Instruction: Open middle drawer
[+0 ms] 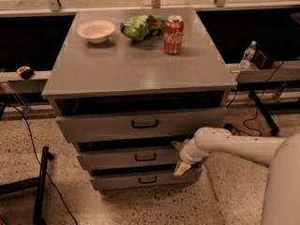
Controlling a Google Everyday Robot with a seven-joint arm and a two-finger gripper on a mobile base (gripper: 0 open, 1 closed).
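End effector: cream/tan parts, yellower than the rest of the arm, matte. It sits low, with the right end of the middle drawer just to its left. Right behind it is a short white collar with faint ring lines, narrower than the link it joins. Next out, up and right of the end effector: a fat rounded white wrist housing, smooth, slightly glossy. From there a plain white tubular arm link runs off to the right, shaded grey underneath. Furthest right of the end effector: a big white curved shell, cut off by the edge of the view.
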